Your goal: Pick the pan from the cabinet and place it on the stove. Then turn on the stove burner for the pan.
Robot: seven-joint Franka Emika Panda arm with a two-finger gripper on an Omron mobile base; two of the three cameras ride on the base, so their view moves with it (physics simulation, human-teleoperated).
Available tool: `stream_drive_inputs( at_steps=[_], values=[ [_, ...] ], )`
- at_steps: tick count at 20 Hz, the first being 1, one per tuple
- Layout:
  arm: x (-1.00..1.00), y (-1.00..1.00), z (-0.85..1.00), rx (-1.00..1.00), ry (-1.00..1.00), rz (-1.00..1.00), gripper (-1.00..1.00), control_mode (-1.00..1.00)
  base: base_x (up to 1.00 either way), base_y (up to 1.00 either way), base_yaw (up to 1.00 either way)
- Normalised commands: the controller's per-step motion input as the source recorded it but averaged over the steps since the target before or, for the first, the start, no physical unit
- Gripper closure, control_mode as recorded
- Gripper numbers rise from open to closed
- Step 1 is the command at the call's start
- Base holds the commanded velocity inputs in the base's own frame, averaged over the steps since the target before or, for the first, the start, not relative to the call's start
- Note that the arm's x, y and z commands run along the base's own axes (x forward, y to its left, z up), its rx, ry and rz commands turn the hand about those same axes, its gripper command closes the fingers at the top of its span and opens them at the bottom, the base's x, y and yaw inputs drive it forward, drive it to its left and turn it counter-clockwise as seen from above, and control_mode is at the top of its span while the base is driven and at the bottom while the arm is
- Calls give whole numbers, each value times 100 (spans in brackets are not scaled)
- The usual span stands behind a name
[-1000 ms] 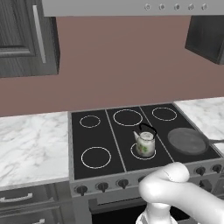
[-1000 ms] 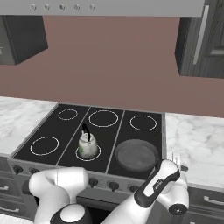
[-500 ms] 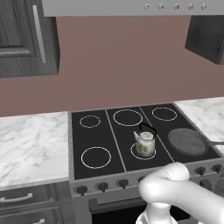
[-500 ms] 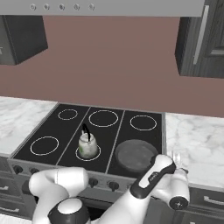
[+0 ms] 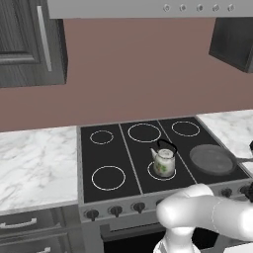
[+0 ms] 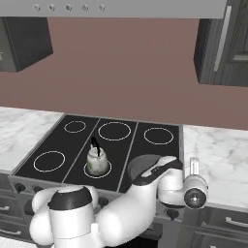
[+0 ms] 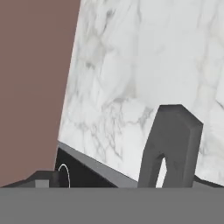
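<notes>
Fingers [image 7: 175, 144] spread wide, gripper [image 6: 193, 167] gripping nothing over marble counter [image 6: 218, 155]; pan [image 5: 212, 159] on stove [image 5: 113, 153] front-right, beside floral kettle [image 5: 163, 160]. No readable writing.

A plain reddish-brown wall [image 5: 133, 74] rises behind white marble tabletop [image 5: 34, 158], with a grey hood [image 5: 148, 7] overhead.

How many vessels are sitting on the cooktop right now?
2: the pan on the front-right burner, and a small white kettle on the front-centre ring. In the right base view the arm covers part of the pan.
</notes>
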Motion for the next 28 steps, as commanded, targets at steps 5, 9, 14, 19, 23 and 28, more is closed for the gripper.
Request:
stream_drive_inputs(
  at_steps=[5,9,14,19,23,28],
  values=[
    [-2,0,-7,0,18,-4,-100,-100,0,0,0],
    [0,0,-2,1,15,-3,-100,-100,0,0,0],
    [0,0,0,0,6,-2,-100,-100,0,0,0],
    [0,0,-2,0,1,0,-100,-100,0,0,0],
    [0,0,-15,0,5,0,-100,-100,0,0,0],
    [-1,0,-17,0,9,-2,-100,-100,0,0,0]
  ],
)
